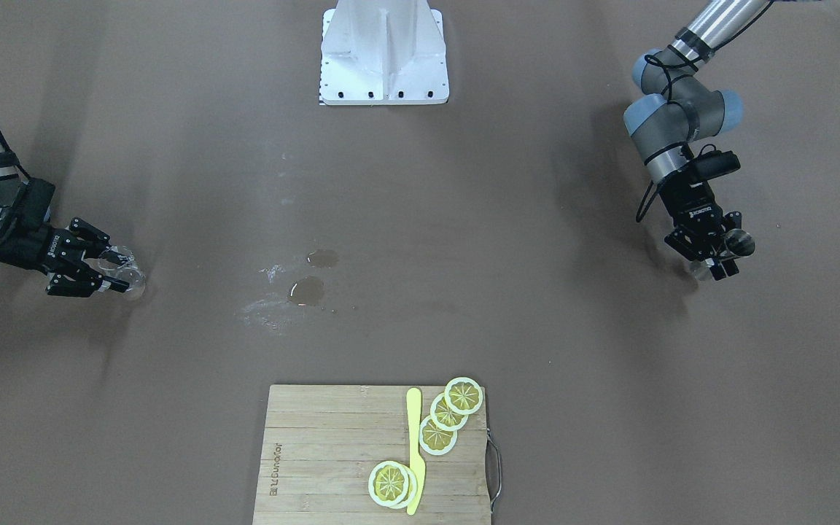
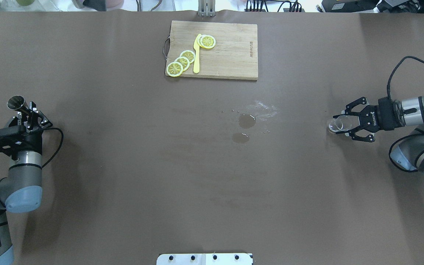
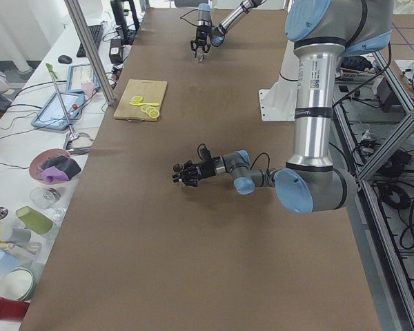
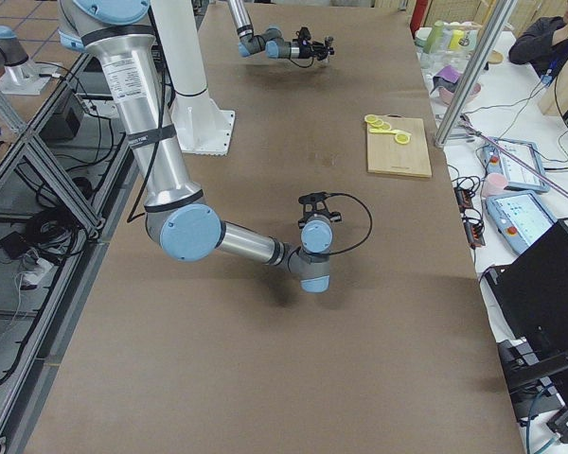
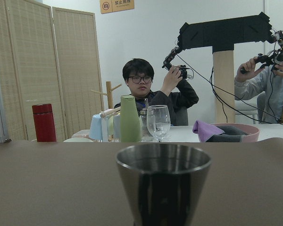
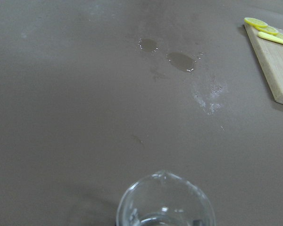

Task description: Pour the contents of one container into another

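Note:
A steel cup (image 2: 16, 103) is held upright above the table's left end, and my left gripper (image 2: 26, 110) is shut on its lower part. In the left wrist view the cup (image 5: 162, 183) fills the bottom centre; the fingers are out of that view. In the front-facing view the cup (image 1: 739, 240) sits at the left gripper (image 1: 719, 259). A clear glass beaker (image 2: 336, 125) with a spout stands at the table's right end, and my right gripper (image 2: 344, 123) is shut on it, one finger on each side. The right wrist view shows the beaker's rim (image 6: 165, 202) at the bottom edge.
Two small puddles (image 2: 245, 127) and a whitish smear lie mid-table. A wooden cutting board (image 2: 230, 55) with lemon slices (image 2: 182, 60) and a yellow knife (image 2: 196, 53) lies at the far edge. The robot base (image 1: 383, 51) stands at the near edge. Operators and cups are beyond the table's far edge.

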Motion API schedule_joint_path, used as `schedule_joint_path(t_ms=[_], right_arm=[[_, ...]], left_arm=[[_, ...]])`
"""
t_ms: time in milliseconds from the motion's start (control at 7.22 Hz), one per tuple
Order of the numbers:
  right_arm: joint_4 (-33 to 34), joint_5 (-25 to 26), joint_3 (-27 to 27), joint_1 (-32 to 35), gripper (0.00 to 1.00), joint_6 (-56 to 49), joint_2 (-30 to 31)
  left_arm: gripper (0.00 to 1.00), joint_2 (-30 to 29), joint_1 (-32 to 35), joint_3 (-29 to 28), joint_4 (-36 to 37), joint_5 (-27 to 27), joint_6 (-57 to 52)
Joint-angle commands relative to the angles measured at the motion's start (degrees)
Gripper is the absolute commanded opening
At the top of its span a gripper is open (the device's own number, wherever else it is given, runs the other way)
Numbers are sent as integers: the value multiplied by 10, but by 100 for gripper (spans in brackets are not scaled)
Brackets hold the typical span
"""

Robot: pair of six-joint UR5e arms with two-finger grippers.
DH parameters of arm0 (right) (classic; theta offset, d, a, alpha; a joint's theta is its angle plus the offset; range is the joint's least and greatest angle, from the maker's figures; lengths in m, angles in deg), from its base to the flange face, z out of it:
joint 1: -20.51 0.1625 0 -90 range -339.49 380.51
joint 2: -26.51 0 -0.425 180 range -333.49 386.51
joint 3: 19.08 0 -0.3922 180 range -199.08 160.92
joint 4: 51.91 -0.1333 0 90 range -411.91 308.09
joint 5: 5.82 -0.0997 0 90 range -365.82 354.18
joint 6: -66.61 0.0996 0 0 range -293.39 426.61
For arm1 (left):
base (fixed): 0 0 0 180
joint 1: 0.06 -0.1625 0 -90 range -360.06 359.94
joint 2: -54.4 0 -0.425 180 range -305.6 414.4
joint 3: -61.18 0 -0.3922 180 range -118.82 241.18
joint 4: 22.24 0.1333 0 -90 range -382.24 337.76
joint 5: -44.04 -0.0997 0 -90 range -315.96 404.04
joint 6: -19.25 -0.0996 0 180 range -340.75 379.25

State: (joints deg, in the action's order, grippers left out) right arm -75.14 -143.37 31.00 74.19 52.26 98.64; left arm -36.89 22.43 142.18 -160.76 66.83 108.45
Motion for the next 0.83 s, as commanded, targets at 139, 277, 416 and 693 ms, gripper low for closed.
schedule_joint_path(t_ms=[139,277,416,693], right_arm=[[-1,-1,0,-1,100,10,-1],[-1,-1,1,-1,100,9,-1],[-1,-1,1,-1,100,9,-2],[-2,-2,1,-1,100,9,-1]], left_arm=[[0,-23,22,-23,0,18,0],[2,-27,22,-25,0,23,1],[9,-27,24,-25,-1,27,2],[24,-27,24,-26,-1,32,4]])
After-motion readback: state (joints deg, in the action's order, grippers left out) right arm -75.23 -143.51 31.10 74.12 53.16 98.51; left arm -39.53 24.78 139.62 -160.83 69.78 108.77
